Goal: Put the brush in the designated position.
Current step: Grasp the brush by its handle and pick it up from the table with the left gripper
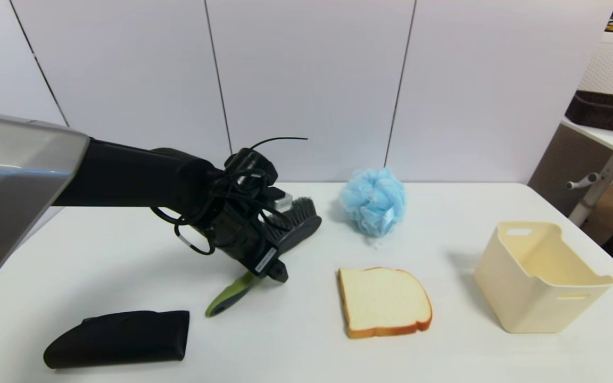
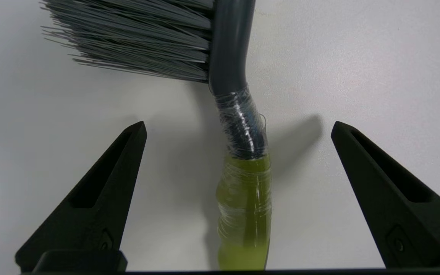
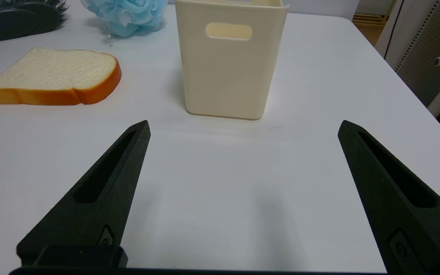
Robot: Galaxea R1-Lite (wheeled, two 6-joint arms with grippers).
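White tabletop: we are working at a smooth white table (image 1: 296,351) with a white panelled wall behind it.
Brush: the hand scrub brush (image 1: 298,226) with dark grey bristles, a black oval head and a slim green-and-grey handle is lying on the table left of centre, its head pointing toward the far side and its green handle end (image 1: 226,298) pointing toward us. Clear film is wrapping the neck (image 2: 241,130) where grey meets green.
Left gripper: our left gripper (image 2: 239,152) is hovering over the brush handle with its two black fingers (image 2: 101,198) spread wide, one on each side of the handle and neither touching it.
Right gripper: our right gripper (image 3: 243,160) is sitting low over bare table in front of the bin, its fingers likewise spread apart and holding nothing.
Blue pouf: a fluffy blue mesh bath pouf (image 1: 374,201) is resting just beyond and to the right of the brush head.
Bread: a slice of white bread with an orange-brown crust (image 1: 383,302) is lying flat near the centre, between the brush and the bin.
Bin: a cream plastic bin with handle slots (image 1: 538,276) is standing upright on the right.
Black pouch: a soft black pouch (image 1: 120,338) is lying at the near left, close to the handle end but apart from it.
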